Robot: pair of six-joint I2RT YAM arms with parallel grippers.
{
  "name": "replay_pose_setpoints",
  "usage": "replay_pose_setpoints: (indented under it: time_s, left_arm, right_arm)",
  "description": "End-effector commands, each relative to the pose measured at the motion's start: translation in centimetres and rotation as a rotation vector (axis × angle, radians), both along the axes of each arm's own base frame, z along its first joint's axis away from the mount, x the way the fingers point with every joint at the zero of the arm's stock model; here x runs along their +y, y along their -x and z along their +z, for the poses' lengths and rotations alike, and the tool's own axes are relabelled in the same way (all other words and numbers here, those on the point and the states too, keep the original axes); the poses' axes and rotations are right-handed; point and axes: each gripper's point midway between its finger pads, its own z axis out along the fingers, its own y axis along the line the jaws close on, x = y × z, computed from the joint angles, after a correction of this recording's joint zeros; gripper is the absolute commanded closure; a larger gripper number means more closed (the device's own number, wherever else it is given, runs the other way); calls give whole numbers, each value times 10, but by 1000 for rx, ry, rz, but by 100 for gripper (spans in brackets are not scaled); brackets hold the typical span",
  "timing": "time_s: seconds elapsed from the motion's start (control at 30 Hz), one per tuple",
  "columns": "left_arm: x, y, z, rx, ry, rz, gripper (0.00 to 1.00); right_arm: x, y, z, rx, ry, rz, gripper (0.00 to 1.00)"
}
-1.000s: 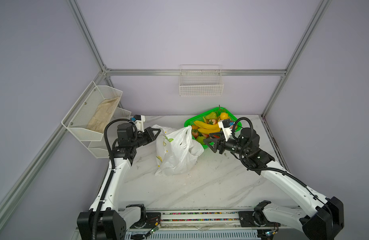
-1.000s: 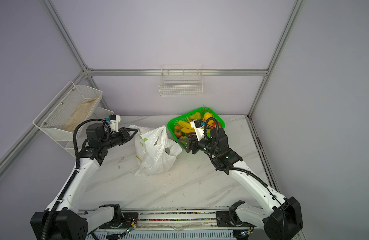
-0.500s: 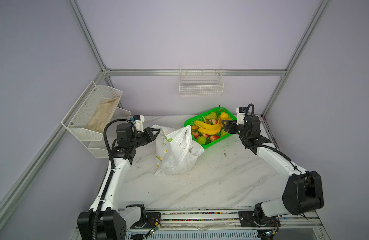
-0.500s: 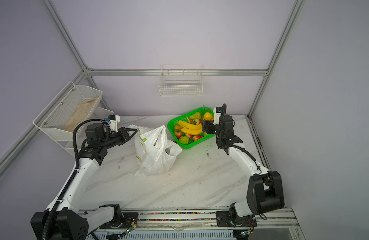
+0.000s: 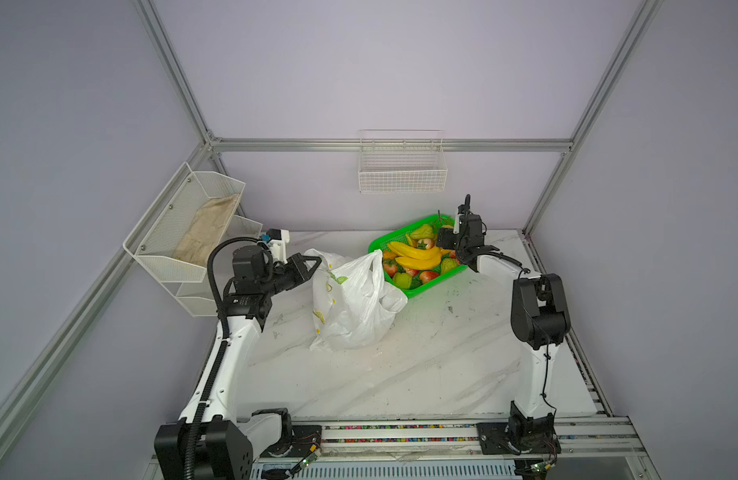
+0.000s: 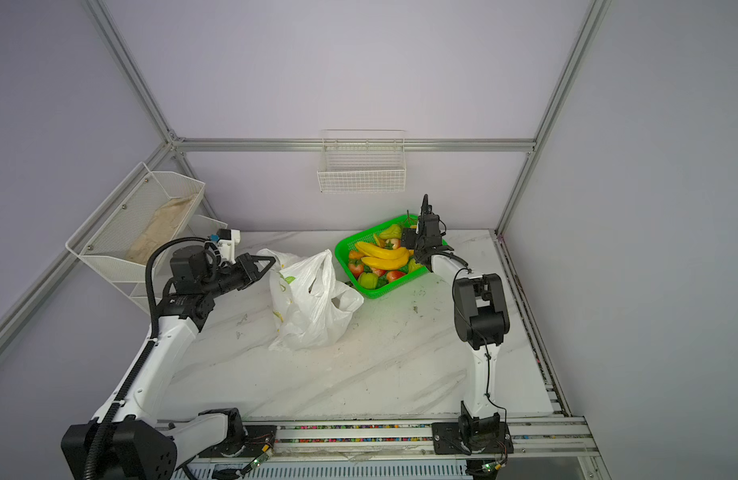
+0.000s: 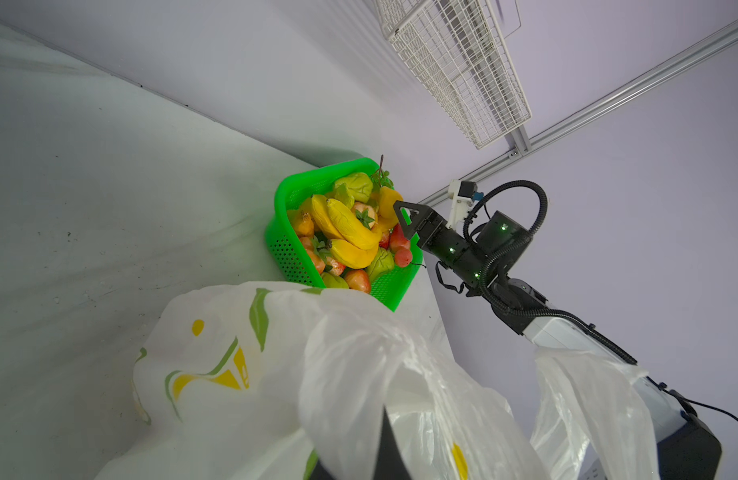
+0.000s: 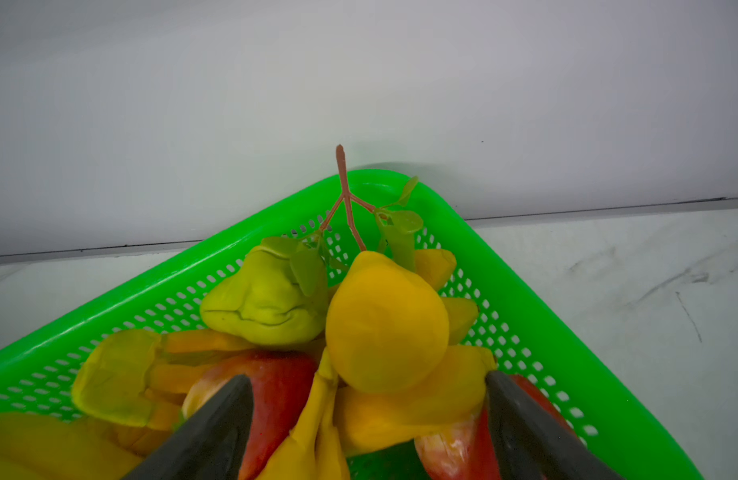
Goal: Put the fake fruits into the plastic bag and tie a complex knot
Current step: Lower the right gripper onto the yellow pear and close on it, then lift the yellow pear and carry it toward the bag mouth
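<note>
Right hand (image 8: 367, 378) gapes wide, yellow fruit (image 8: 386, 324) dead ahead, narrow end pointing away. Left hand (image 5: 311, 266) is clamped on the plastic bag (image 5: 355, 303).

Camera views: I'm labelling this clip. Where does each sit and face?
Top views: stereo pair high at the front of the table, facing down and rearward; both arms, left gripper, right gripper.
Left wrist: on the left arm, facing across the plastic bag to the green basket; both own fingers.
Right wrist: facing down on the basket's fake fruits; both own fingers.
Shared: the green basket, everywhere.
</note>
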Motion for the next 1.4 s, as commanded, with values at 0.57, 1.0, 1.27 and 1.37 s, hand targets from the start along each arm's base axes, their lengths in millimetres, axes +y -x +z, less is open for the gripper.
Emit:
replay_pose_setpoints:
  time_s: [0.57,1.0,1.27,1.37]
  left_arm:
    - [0,1,-3,-16,11,-13,100]
    - [-1,3,0,-22,14,-15,100]
    - [-3,4,3,-28,22,-22,100]
    - [-3,4,3,-29,27,-22,100]
  right_arm:
    - [9,-46,-21,34,-40,55,36]
    - [8,-22,70,-105,-58,111,59]
    - [5,54,114,-157,-170,133,63]
    - [-3,100,124,-172,-222,117,64]
